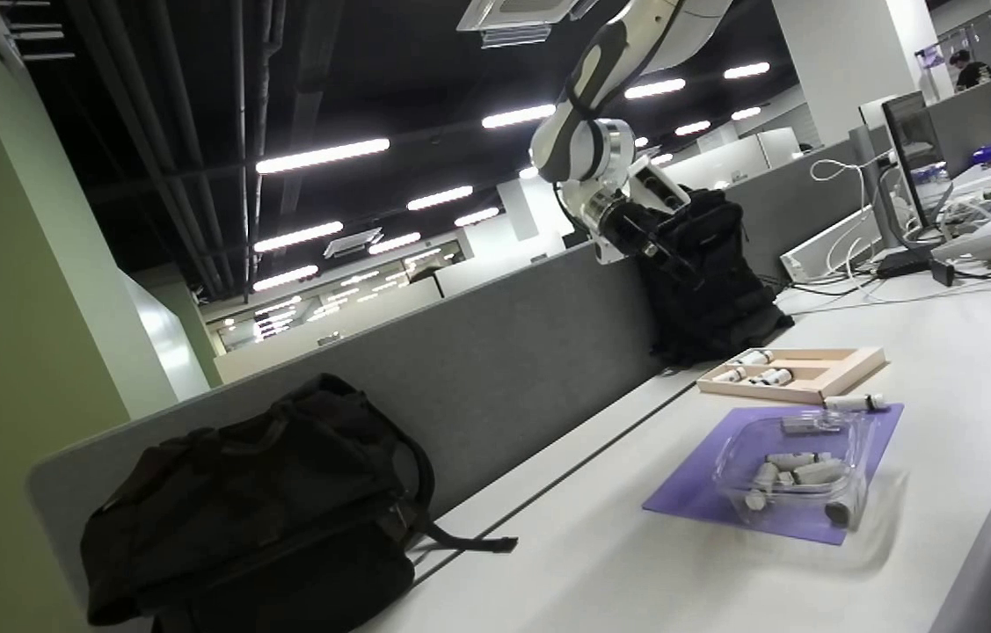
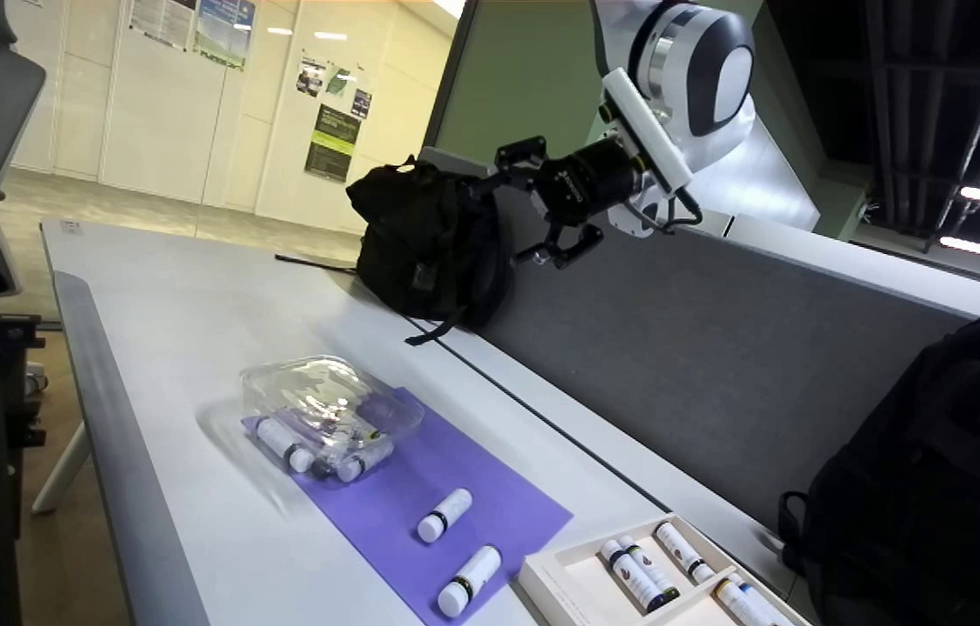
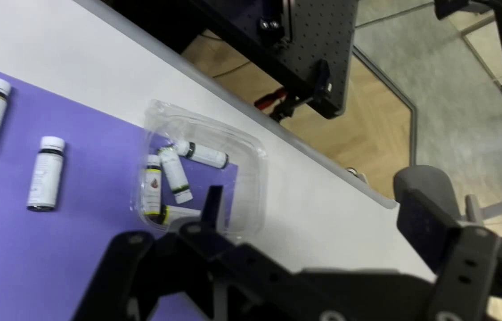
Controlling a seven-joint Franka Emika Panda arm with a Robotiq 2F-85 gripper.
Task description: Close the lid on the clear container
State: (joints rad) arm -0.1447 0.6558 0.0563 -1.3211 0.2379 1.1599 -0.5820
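The pincer (image 2: 504, 222) is hanging high above the tabletop (image 2: 168, 348), and its fingers (image 3: 426, 225) are standing wide apart, with the tabletop showing in the gap between them in the wrist view. In an exterior view the pincer is blending into an upright black backpack (image 1: 710, 299) behind it. Well below, the clear container (image 3: 248, 191) is resting partly on a purple sheet (image 2: 376, 522) and partly on the tabletop itself. The wrist view is looking down into it and showing four vials (image 3: 174, 171) lying inside; in both exterior views these are overlapping behind the see-through plastic. Two loose vials (image 3: 46, 174) are lying on the sheet, left of the container in the wrist view. A tan wooden tray (image 1: 849, 376) carrying more vials is sitting just beside the sheet in both exterior views, out of the wrist view. A slumped black backpack (image 1: 258, 527) is sitting before a grey divider (image 1: 504, 352) at the near left in an exterior view. In an exterior view a monitor (image 1: 913, 154) is standing far right; in an exterior view posters (image 2: 333, 143) are hanging on the far wall.
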